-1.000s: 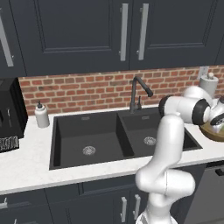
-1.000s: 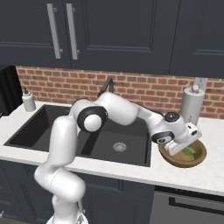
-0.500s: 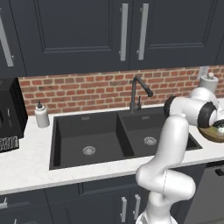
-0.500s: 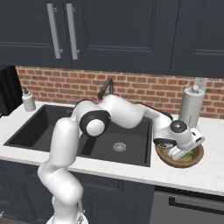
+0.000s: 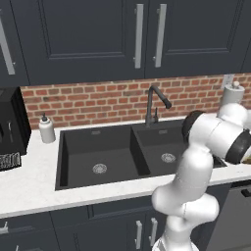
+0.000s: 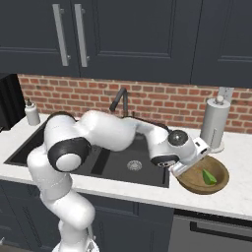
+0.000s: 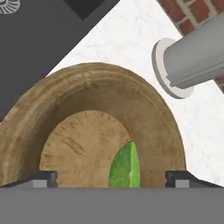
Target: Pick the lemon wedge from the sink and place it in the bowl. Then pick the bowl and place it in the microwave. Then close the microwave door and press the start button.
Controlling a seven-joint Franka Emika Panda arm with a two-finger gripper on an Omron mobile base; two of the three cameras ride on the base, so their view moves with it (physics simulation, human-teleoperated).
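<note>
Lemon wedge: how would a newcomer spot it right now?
Find the black sink and look along the white counter to its right, where a wooden bowl sits before the paper-towel holder. The lemon wedge lies inside: small, pointed, the only green thing there.

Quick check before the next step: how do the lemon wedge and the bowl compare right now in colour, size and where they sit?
Colour: the lemon wedge is bright green; the bowl is light-brown wood. Size: the wedge is tiny and pointed, the bowl round, wide and many times larger. Position: the wedge lies inside the bowl on its floor, while the bowl sits on the white counter right of the sink. Shared: both lie just below the open tool, neither held.
</note>
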